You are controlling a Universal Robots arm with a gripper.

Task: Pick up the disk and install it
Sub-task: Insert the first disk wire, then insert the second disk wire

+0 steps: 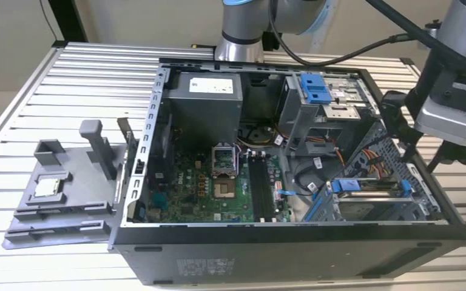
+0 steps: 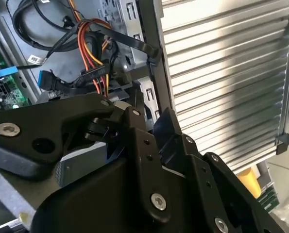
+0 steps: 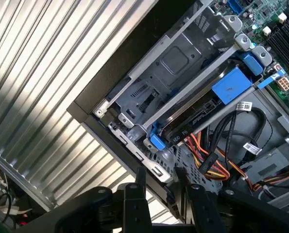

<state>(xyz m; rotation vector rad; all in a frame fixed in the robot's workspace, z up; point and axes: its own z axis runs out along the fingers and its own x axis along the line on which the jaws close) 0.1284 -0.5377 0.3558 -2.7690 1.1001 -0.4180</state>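
The pick-up looks finished and the install looks close to finished. The disk (image 3: 197, 115) is not in the jaws. It lies in the drive cage (image 3: 176, 63) at the corner of the open computer case (image 1: 298, 242) toward the exterior view's right. Its blue frame shows at both ends of the bay in the first wrist view and as a blue strip across the cage in the exterior view. Nothing flat and silver lies loose on the slatted desk (image 1: 79, 79). It is hard to tell from these angles whether the disk is pushed fully home and latched, so I judge that at most a final seating or a check is left. No cable from the orange and yellow bundle (image 3: 207, 155) can be seen running to it. The gripper (image 3: 160, 177) hangs over the case's edge, beside that cage corner, with one finger on either side of the edge. In the first wrist view its jaws stand wide apart, with the case edge showing between them. They hold nothing and do not appear to touch the disk or the cage. The grey fixture (image 1: 55, 188) with the small square chip sits well apart, at the desk's edge on the exterior view's left.
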